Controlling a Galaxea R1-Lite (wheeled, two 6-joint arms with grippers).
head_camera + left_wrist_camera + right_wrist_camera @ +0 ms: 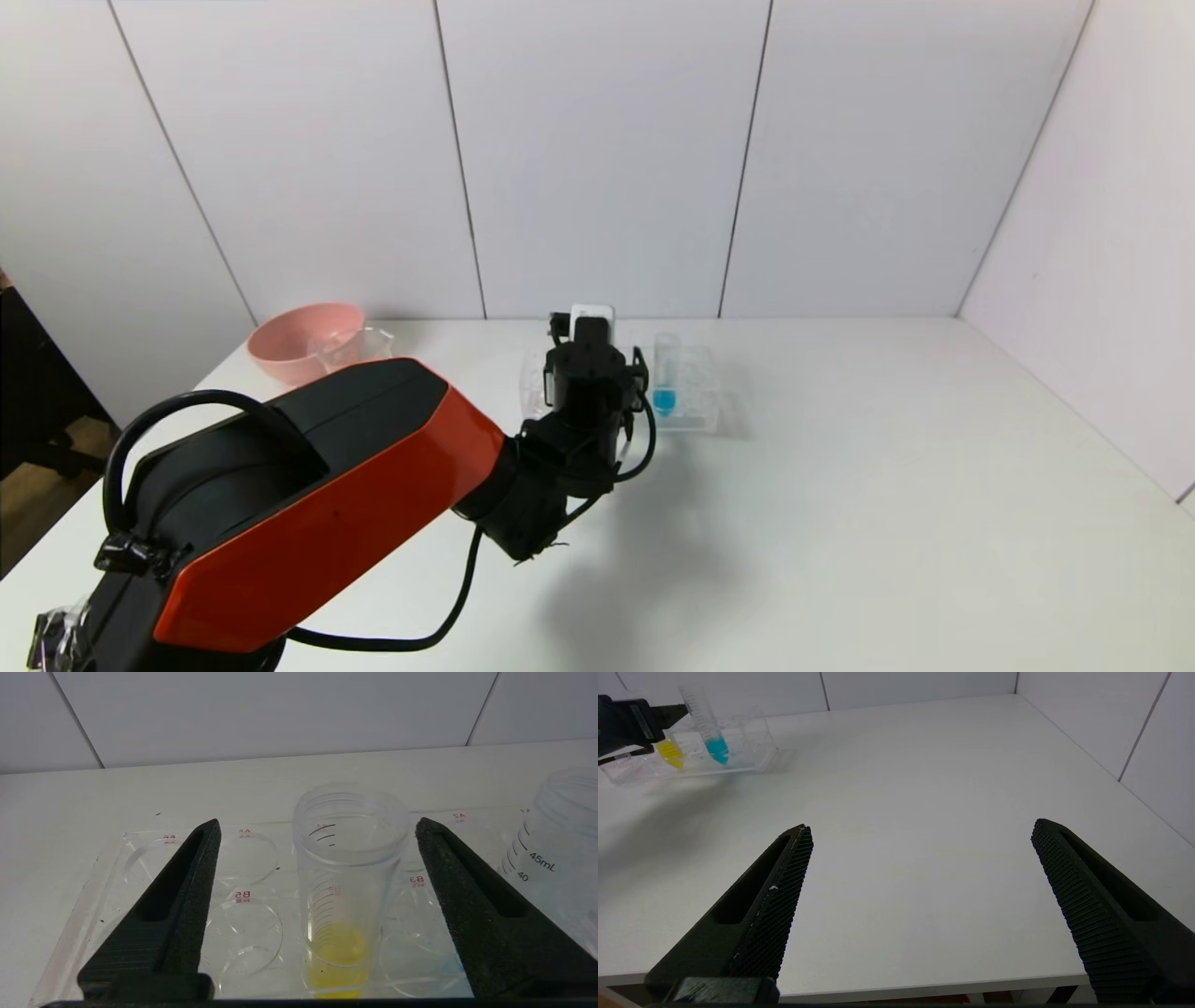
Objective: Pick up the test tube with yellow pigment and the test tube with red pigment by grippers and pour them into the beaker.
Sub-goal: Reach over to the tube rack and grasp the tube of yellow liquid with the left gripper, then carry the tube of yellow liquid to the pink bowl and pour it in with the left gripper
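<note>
The test tube with yellow pigment (343,891) is seen standing upright in a well of the clear rack (140,868), and everything else is placed from that rack. The left pincer (317,905) is held level with the tube's upper half, one finger on either side of it. The fingers are apart and no contact with the tube wall can be made out. The blue-liquid tube (665,378) stands in the same rack, just beside the yellow one. The pink bowl (303,341) sits well to the rack's left, with a small clear vessel, probably the beaker (359,343), touching or just beside it. No red tube can be found in any view. The right pincer (920,905) is parked well apart from the rack over bare counter (924,788), its fingers spread wide.

The tube is judged light, stiff and smooth-walled, so a slippery hold is likely. Only a little liquid lies at its base, so little weight is expected. A hold on the upper wall, below the ribbed rim, would be advised, with the squeeze kept moderate. A straight upward lift from the well is called for, so that the rack is not dragged along.
</note>
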